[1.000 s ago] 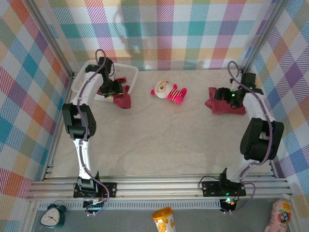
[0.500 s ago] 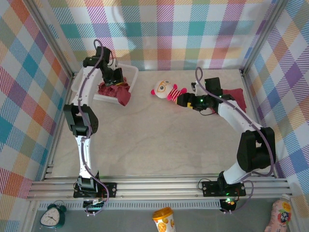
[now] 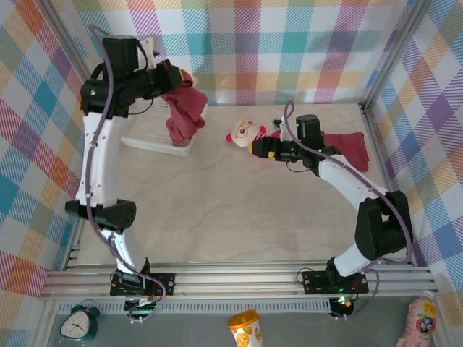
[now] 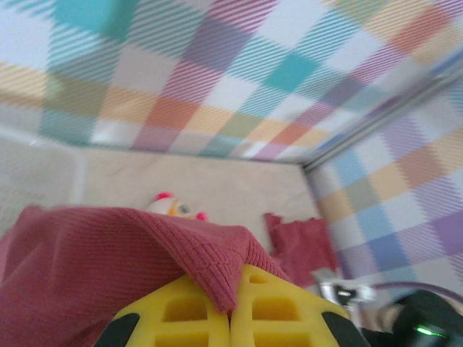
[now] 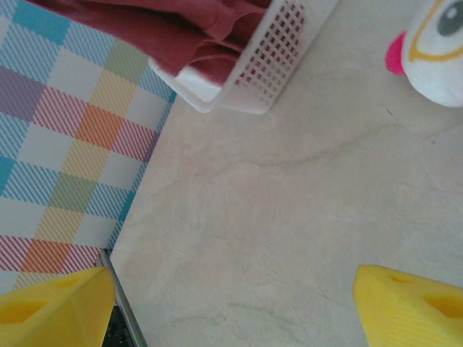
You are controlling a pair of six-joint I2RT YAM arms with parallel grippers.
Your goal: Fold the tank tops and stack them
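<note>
Jaws pressed together, the left gripper (image 4: 230, 312) pinches one maroon tank top (image 3: 184, 108), which hangs above the white basket (image 3: 148, 136). The right gripper (image 5: 235, 300) stands spread over the table (image 3: 217, 210) beside the doll (image 3: 246, 132). The other tank top (image 3: 349, 148) lies folded at the far right. I'd say nothing is stacked yet.

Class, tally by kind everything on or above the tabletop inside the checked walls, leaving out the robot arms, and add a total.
Maroon tops: 2, the hanging tank top and the flat tank top
Plush doll: 1
White basket: 1
Total: 4
</note>
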